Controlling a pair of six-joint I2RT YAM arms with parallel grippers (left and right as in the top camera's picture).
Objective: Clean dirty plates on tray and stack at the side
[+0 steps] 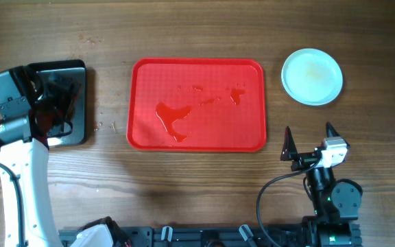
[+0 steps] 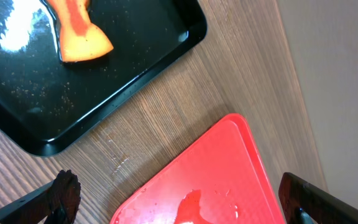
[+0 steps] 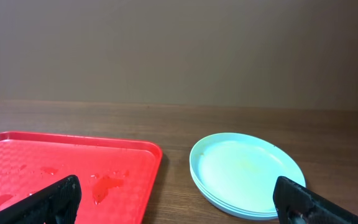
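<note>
Wooden table (image 1: 184,192), centre: large red rectangular plastic tray (image 1: 142,75), holding only pooled liquid (image 1: 172,118) that a knock to the rim could spill. Left: smaller glossy black tray (image 2: 104,87) containing an orange sponge-like piece (image 2: 79,37). Right, clear of the red tray: round pale mint plates (image 1: 312,76), stacked; the top one looks faintly yellowed, perhaps uncleaned. Left gripper (image 2: 179,199) and right gripper (image 1: 308,130): jaws wide apart, empty.

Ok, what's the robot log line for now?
plates: stacked beside tray | tray: no plates, wet | left hand: open, empty | right hand: open, empty
</note>
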